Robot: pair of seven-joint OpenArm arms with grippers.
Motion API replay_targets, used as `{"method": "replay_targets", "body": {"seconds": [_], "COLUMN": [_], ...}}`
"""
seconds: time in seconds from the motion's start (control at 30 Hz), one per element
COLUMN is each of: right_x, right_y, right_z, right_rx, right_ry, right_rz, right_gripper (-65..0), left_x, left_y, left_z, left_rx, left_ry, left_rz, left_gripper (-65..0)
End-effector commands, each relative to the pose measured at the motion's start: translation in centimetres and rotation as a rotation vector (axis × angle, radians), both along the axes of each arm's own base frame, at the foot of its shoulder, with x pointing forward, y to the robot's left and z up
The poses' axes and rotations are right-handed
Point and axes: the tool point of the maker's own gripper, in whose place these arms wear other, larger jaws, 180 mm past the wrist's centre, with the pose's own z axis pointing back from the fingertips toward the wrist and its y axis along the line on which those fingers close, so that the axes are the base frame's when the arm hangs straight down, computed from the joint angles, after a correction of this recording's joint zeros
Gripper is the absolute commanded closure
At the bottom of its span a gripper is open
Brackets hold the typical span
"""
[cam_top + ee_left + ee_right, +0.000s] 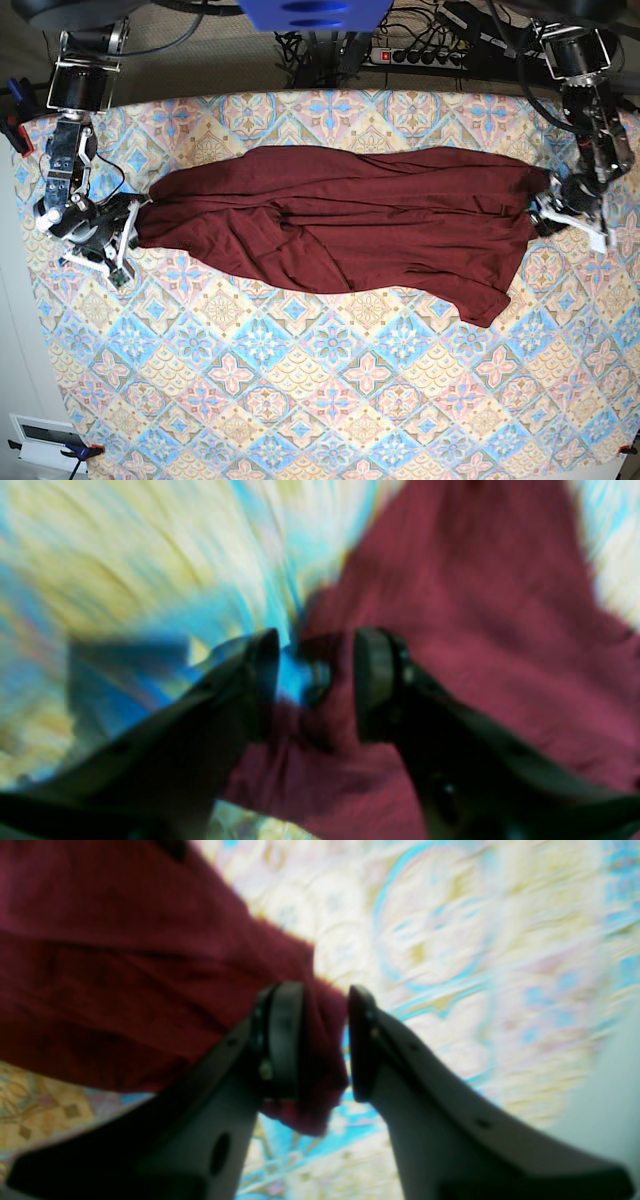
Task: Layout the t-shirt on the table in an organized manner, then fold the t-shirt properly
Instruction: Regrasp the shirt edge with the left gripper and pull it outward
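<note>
The dark maroon t-shirt (340,225) lies stretched sideways across the patterned table (330,400), bunched and wrinkled, with one flap hanging toward the front right. In the base view my left gripper (545,207) sits at the shirt's right end and my right gripper (135,215) at its left end. The blurred left wrist view shows the left gripper (315,645) with jaws apart over the t-shirt (475,630) edge and the table showing in the gap. Seen from the right wrist, the right gripper (325,1000) also has its jaws apart, with a t-shirt (125,990) corner loose between them.
A power strip (420,52) and cables lie behind the table's far edge. A blue mount (315,12) hangs at the top centre. A white box (40,440) stands off the table's front left corner. The left table edge runs close to the right arm.
</note>
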Motion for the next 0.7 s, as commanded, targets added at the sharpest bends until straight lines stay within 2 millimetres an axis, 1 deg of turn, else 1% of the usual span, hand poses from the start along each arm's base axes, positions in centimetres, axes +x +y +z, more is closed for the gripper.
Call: {"method": "replay_targets", "body": {"seconds": [0.0, 0.03, 0.07, 0.1, 0.13, 0.2, 0.3, 0.37, 0.43, 0.5, 0.67], "right_x": [1.0, 1.1, 1.2, 1.3, 1.4, 1.5, 1.6, 1.7, 1.6, 1.6, 1.6], "right_y": [-0.3, -0.1, 0.0, 0.1, 0.2, 0.7, 1.7, 1.9, 2.0, 2.0, 2.0], "right_z": [2.3, 2.7, 3.0, 3.4, 3.7, 4.2, 4.3, 4.5, 4.5, 4.5, 4.5], "right_rx": [-0.014, -0.019, -0.022, -0.024, -0.029, -0.033, -0.016, -0.014, -0.013, -0.013, -0.013], "right_ry": [-0.069, -0.082, -0.092, -0.103, -0.111, -0.125, -0.139, -0.147, -0.145, -0.145, -0.146], "right_rz": [0.010, 0.017, 0.022, 0.026, 0.030, 0.043, 0.051, 0.055, 0.056, 0.056, 0.055], "right_gripper": [-17.0, -16.7, -16.6, -16.6, -16.6, -16.7, -16.7, -16.7, -16.7, -16.7, -16.7], "left_x": [1.6, 2.8, 3.5, 4.1, 4.5, 6.6, 8.5, 10.5, 11.6, 13.6, 15.7], "left_y": [0.2, 0.0, 0.0, 0.0, -0.5, -1.3, -2.6, -3.7, -4.2, -5.1, -6.2], "left_z": [2.2, 3.2, 3.9, 4.1, 3.6, 3.7, 1.8, 1.6, 0.4, 0.4, -1.2], "left_rx": [-0.004, -0.016, -0.018, -0.024, -0.042, -0.061, -0.058, -0.037, -0.003, 0.019, 0.014], "left_ry": [-0.072, -0.107, -0.127, -0.134, -0.130, -0.138, -0.087, -0.083, -0.071, -0.100, -0.088], "left_rz": [0.001, 0.001, 0.001, 0.005, 0.007, 0.005, -0.003, -0.014, -0.009, -0.005, 0.021], "left_gripper": [-28.4, -29.0, -29.1, -29.1, -29.1, -29.0, -29.2, -29.1, -29.2, -29.2, -29.3]}}
